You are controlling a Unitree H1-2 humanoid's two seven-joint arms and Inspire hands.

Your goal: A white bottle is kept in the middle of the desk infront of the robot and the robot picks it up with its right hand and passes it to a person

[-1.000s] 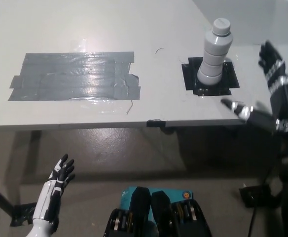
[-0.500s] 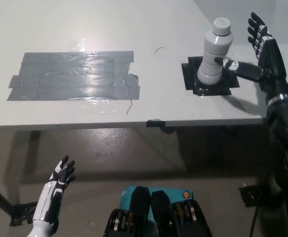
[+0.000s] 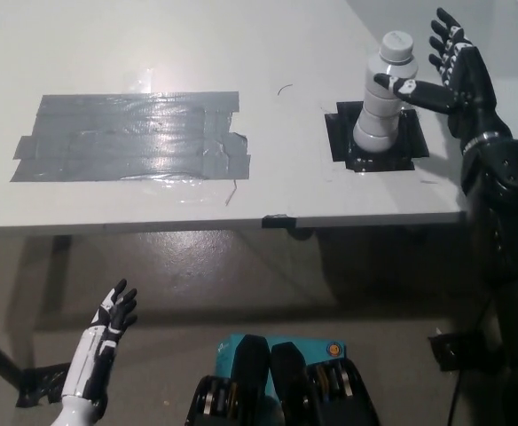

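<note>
A white ribbed bottle (image 3: 383, 99) with a round cap stands upright on a black tape square (image 3: 373, 139) at the right of the white desk (image 3: 153, 53). My black right hand (image 3: 445, 71) is open right beside the bottle's right side. Its thumb lies across the bottle's upper part, and the other fingers spread upward just behind and to the right, not closed around it. My white left hand (image 3: 108, 333) hangs open below the desk edge at the lower left.
A large patch of grey tape (image 3: 130, 138) covers the desk's left half. The desk's front edge (image 3: 277, 219) runs across the middle of the view, with bare floor below it. A dark object (image 3: 459, 351) lies on the floor at the lower right.
My right hand has moved forward and left to the bottle, its thumb now against it. The bottle and left hand have stayed put.
</note>
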